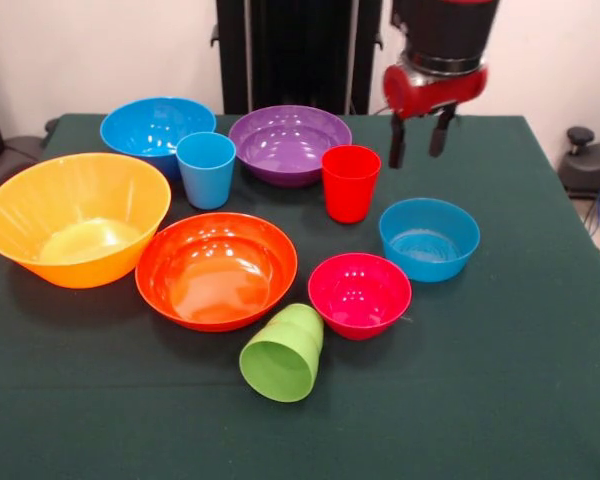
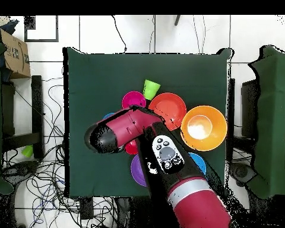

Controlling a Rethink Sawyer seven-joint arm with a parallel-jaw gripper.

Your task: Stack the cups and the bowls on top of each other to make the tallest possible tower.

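All the ware sits singly on the green cloth. The very large yellow-orange bowl (image 1: 75, 215) is at the left, with the large blue bowl (image 1: 155, 125) and the light blue cup (image 1: 206, 168) behind it. The purple bowl (image 1: 288, 142) and red cup (image 1: 350, 182) are at the back middle. The red-orange bowl (image 1: 216, 268), small magenta bowl (image 1: 359, 293) and small blue bowl (image 1: 429, 238) are nearer. The lime green cup (image 1: 283, 353) lies on its side in front. My gripper (image 1: 420, 140) hangs open and empty, up right of the red cup, behind the small blue bowl.
In the overhead view my arm (image 2: 168, 157) covers part of the red cup, the light blue cup and most of the purple bowl (image 2: 137, 169). The green table (image 2: 97, 77) ends at a black pedestal (image 1: 300, 50) at the back. Cables lie on the floor around it.
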